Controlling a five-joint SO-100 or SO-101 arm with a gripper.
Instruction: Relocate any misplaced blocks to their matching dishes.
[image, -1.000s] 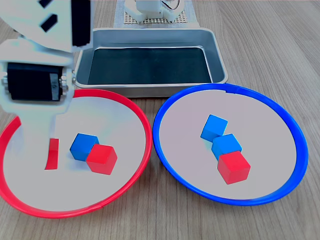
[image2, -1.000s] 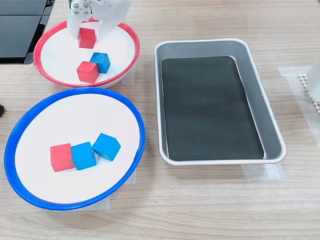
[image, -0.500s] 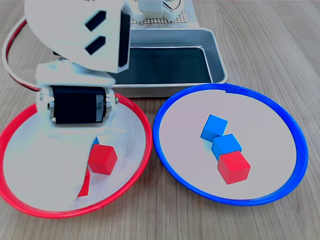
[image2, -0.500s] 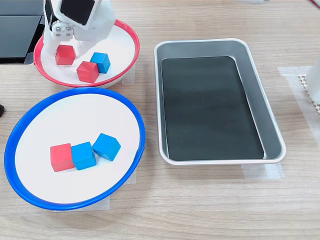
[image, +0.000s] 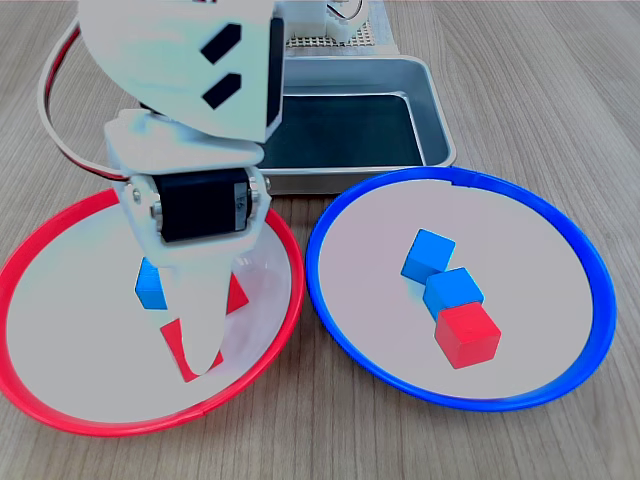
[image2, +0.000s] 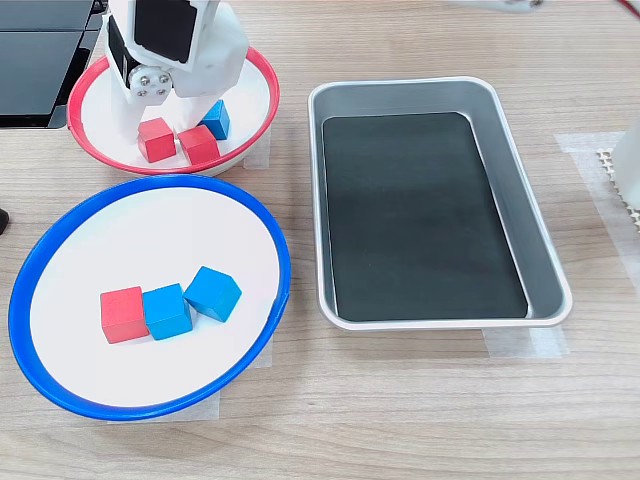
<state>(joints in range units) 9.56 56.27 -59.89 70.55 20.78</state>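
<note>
My gripper (image: 190, 345) (image2: 150, 128) reaches down into the red-rimmed dish (image: 70, 300) (image2: 245, 95), shut on a red block (image: 176, 345) (image2: 155, 139) that sits low at the dish floor. Right beside it are a second red block (image: 238, 296) (image2: 198, 145) and a blue block (image: 150, 285) (image2: 216, 118); the arm partly hides both in the first exterior view. The blue-rimmed dish (image: 520, 250) (image2: 150, 240) holds two blue blocks (image: 428, 254) (image2: 212, 293) and one red block (image: 467, 335) (image2: 124, 314) in a touching row.
A rectangular grey metal tray (image: 440, 120) (image2: 540, 260) with a dark bottom lies behind the dishes in the first exterior view and to the second exterior view's right. A dark object (image2: 40, 50) sits at the second exterior view's left edge.
My gripper carried the red block across the red-rimmed dish toward the blue-rimmed dish and lower. The loose red block and the blue block shifted slightly aside.
</note>
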